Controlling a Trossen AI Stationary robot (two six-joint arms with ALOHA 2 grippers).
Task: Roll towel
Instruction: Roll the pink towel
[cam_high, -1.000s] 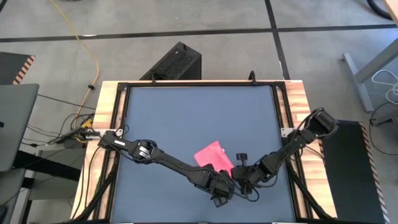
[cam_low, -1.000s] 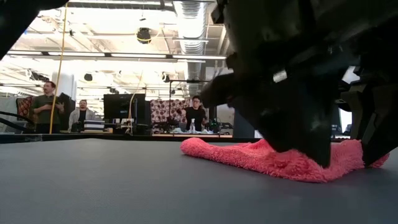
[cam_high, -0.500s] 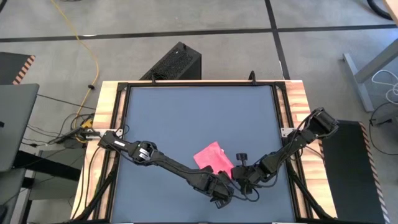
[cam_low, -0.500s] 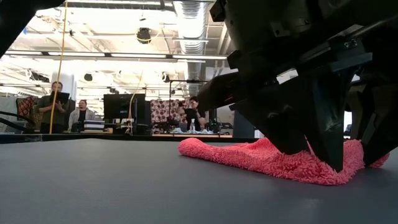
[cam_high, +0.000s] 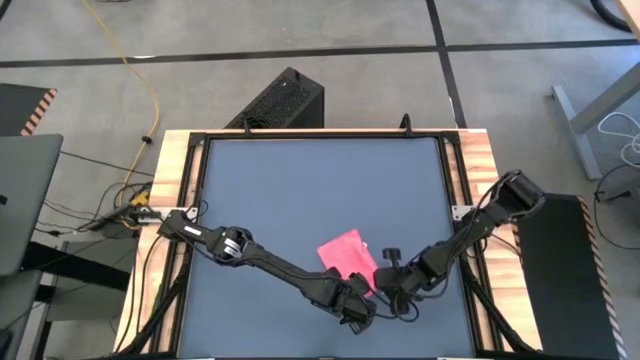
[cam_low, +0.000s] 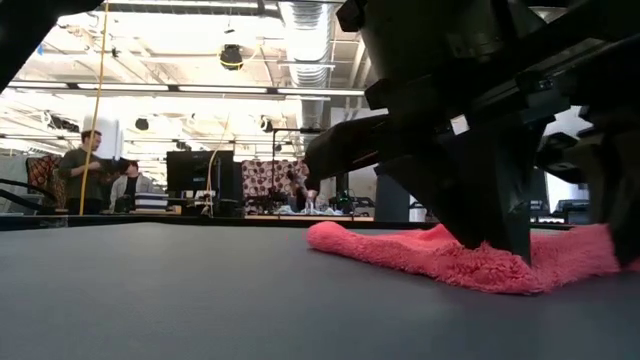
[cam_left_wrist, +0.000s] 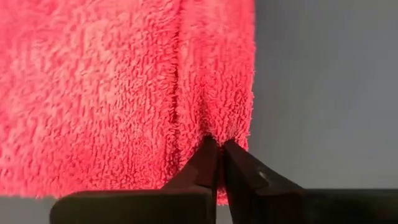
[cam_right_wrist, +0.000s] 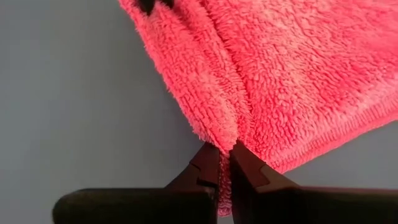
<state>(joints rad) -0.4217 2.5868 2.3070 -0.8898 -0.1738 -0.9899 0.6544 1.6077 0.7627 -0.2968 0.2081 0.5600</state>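
The left gripper (cam_left_wrist: 219, 148) has its jaws pinched together on a fold at the edge of the towel (cam_left_wrist: 118, 87), the two dark tips meeting with pink pile squeezed between them. The right gripper (cam_right_wrist: 222, 153) has its jaws closed the same way on a ridge of the towel (cam_right_wrist: 292, 74) near another edge, cloth bunched up between the tips. Seen from above, both grippers sit close together at about the 6 o'clock side of the bench (cam_high: 300, 190), the left gripper (cam_high: 356, 310) at roughly the 7 o'clock corner of the towel (cam_high: 345, 252) and the right gripper (cam_high: 383, 290) just beside it at about the towel's 5 o'clock edge. The towel lies on the bench surface slightly toward 5 o'clock from its centre, small against the dark grey top, its outline turned like a diamond. At bench height the towel (cam_low: 440, 262) lies low and rumpled, with the dark gripper bodies coming down onto its near part. The left arm reaches across from the 9 o'clock edge of the bench, the right arm from the 3 o'clock edge. Beyond the bench, in the room behind, people (cam_low: 85, 172) stand or sit near desks and monitors (cam_low: 195, 172).
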